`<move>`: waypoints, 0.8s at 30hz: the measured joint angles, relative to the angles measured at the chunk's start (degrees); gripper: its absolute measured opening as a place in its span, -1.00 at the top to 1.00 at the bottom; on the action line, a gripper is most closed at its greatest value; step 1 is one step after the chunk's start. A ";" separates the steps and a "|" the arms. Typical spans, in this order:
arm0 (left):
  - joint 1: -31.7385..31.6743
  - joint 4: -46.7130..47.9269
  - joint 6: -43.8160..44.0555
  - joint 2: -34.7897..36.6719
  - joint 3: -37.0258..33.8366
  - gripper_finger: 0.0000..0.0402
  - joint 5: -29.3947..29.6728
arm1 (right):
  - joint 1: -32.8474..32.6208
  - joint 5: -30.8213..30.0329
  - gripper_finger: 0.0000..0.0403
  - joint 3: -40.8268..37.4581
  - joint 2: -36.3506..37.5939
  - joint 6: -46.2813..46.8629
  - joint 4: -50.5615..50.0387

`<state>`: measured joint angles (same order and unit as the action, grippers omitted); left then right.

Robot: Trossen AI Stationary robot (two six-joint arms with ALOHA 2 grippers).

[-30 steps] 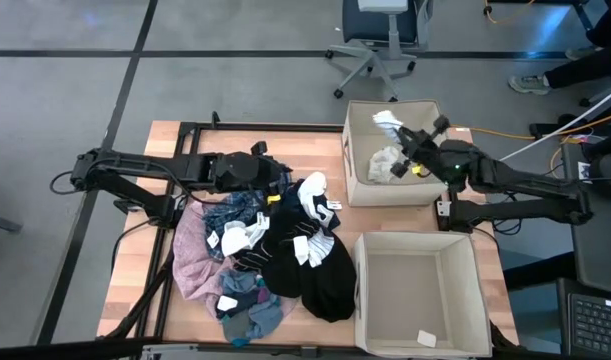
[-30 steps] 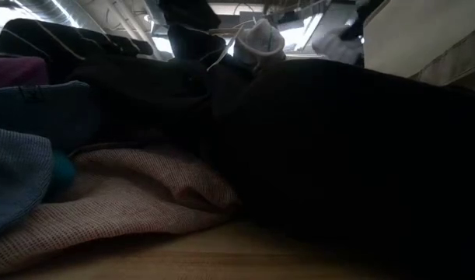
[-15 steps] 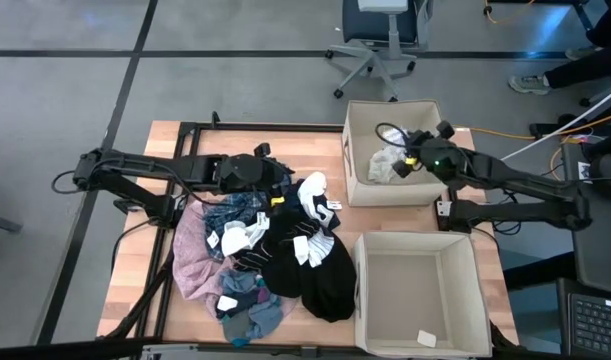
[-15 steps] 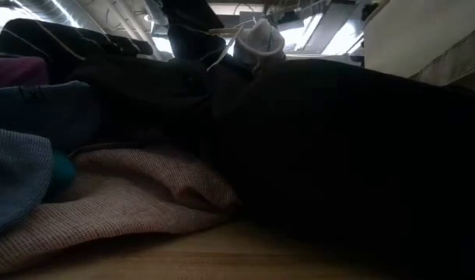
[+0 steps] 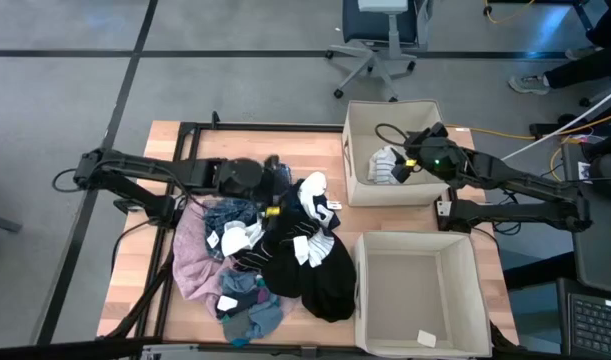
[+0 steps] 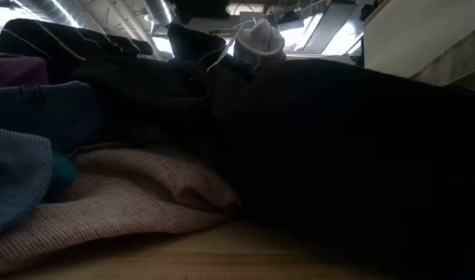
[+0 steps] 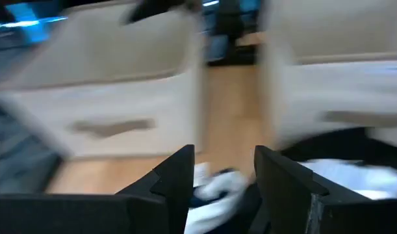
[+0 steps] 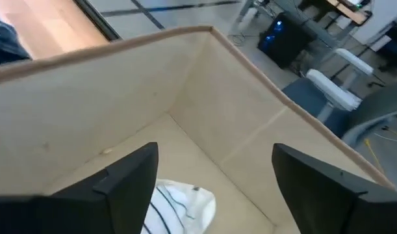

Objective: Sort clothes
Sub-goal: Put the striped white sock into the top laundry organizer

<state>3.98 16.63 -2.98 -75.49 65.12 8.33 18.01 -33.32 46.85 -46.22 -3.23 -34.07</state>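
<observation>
Right gripper [image 8: 211, 188], spread wide, hovers over crumpled striped-white cloth [image 8: 184, 205] in square beige bin [image 8: 120, 97].

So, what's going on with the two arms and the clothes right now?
Right gripper open over the far bin, white garment lying inside. Left gripper open at the clothes pile. Nothing blocking.

Wooden table [image 5: 145, 215], clothes [image 5: 270, 250] heaped, two beige bins [image 5: 417, 290]

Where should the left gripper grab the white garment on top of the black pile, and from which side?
Pinch the raised fold of the white garment, coming straight down. It lies loose on the black clothing, so a top pinch should lift it alone. The left gripper is open beside it.
</observation>
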 joint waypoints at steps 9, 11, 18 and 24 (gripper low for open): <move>5.76 -3.12 -0.59 -6.89 -0.01 0.24 -4.76 | -0.03 4.78 -0.53 0.02 -0.02 -0.03 0.60; 6.39 -5.75 -0.46 -8.88 -0.02 0.24 -5.22 | 0.01 4.76 -0.53 0.02 0.00 -0.19 0.65; 7.64 -11.42 0.09 -13.96 -0.02 0.24 -11.54 | 0.01 6.11 -0.53 0.02 -0.02 -0.21 0.99; 8.20 -11.81 0.87 -17.63 -0.02 0.24 -12.58 | 0.01 8.81 -0.53 0.02 -0.02 -0.21 0.99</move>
<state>12.18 4.82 -2.11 -93.13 65.10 -4.26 18.02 -24.51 46.87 -46.24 -3.44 -33.08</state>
